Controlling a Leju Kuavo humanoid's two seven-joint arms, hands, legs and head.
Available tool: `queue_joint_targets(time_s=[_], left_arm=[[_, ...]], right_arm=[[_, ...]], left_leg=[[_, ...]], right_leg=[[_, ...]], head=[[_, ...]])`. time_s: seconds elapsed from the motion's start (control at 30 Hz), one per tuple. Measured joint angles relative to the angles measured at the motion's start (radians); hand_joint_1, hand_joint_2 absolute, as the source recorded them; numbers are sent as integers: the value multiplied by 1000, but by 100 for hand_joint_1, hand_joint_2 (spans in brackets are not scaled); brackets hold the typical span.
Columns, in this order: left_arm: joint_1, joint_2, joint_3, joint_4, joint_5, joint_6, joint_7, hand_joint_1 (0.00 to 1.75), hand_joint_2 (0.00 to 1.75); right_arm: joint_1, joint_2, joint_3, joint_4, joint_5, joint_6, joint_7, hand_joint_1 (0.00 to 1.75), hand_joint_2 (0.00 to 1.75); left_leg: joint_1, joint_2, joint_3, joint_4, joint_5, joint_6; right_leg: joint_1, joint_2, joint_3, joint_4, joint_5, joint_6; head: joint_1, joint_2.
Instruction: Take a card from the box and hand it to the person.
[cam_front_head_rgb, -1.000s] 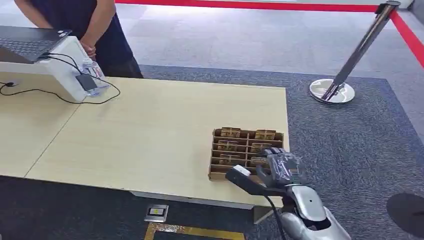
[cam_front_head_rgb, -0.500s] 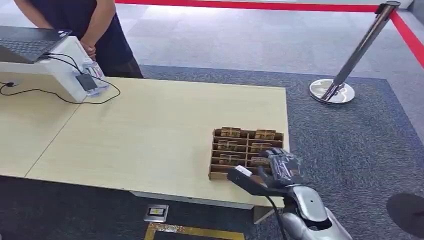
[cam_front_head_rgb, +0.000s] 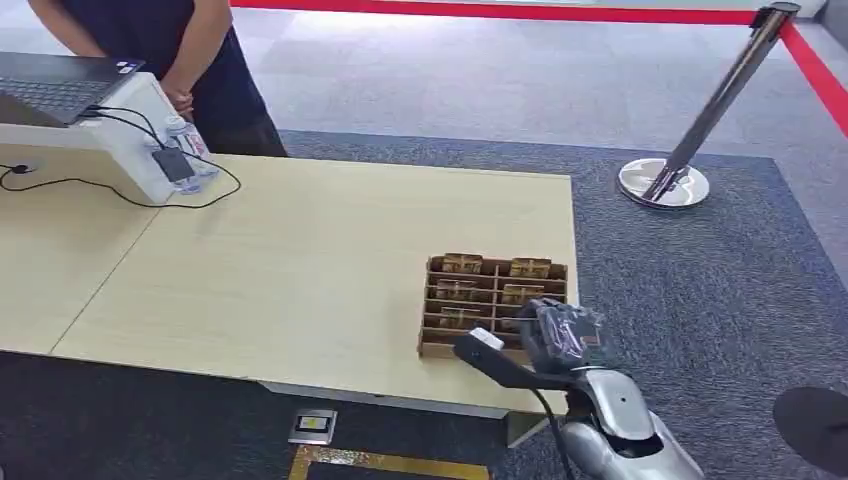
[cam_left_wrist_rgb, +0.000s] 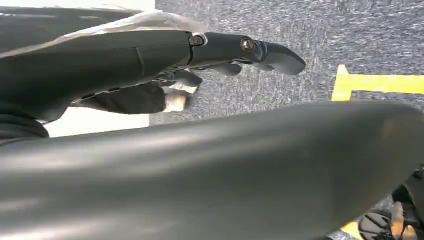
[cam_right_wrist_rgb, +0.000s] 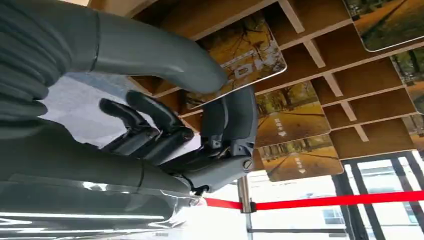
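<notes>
- Over the box at the table's near corner, a card is pinched, apparently, by the right robot hand.
- Lifting out, then reaching toward the person, is called for.

The right hand covers the box's near-right slots; the person is cut off at the top edge.

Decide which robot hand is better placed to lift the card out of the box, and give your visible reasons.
Right. The right robot hand already pinches a card at the box; the left robot hand hangs over carpet.
</notes>
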Motion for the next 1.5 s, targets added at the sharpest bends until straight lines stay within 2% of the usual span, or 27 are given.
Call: queue_joint_targets(time_s=[0.4, 0.87, 1.1, 1.2, 1.3, 1.5], left_arm=[[0, 0, 0, 0, 3, 3, 7, 0, 0], [0, -3, 0, 5, 14, 15, -3, 0, 0], [0, -6, 0, 5, 11, 14, -7, 0, 0], [-2, -8, 0, 5, 8, 11, -19, 0, 0], [-4, -8, -1, 5, -2, 4, -23, 0, 0], [-12, -8, -19, 5, -22, -6, -23, 0, 0]], right_arm=[[8, 6, -2, -34, -10, -19, -19, 175, 175], [53, -37, -47, -273, -43, -89, -103, 175, 175], [18, -35, -55, -318, -59, -94, -148, 175, 175], [-73, -21, -40, -278, -82, -79, -174, 175, 175], [-195, 15, -6, -187, -100, -55, -177, 175, 175], [-460, 143, 68, 71, -108, -63, -176, 175, 175]], left_leg=[[0, 0, 0, 0, 0, 0], [0, 0, 0, 0, 0, 0], [0, 0, -1, 0, 0, 0], [0, 2, 0, 0, 0, 0], [0, 1, -1, 0, 3, -1], [1, 1, -2, 0, 5, -3]], right_leg=[[0, 0, 0, 0, 0, 0], [0, 0, 0, 0, 0, 0], [0, 0, 0, 1, 0, 0], [0, 0, 0, 1, 1, -1], [0, 0, -1, 1, 2, 0], [0, 0, -3, 3, 4, -2]], head=[[0, 0], [0, 0], [0, 0], [0, 0], [0, 0], [0, 0]])
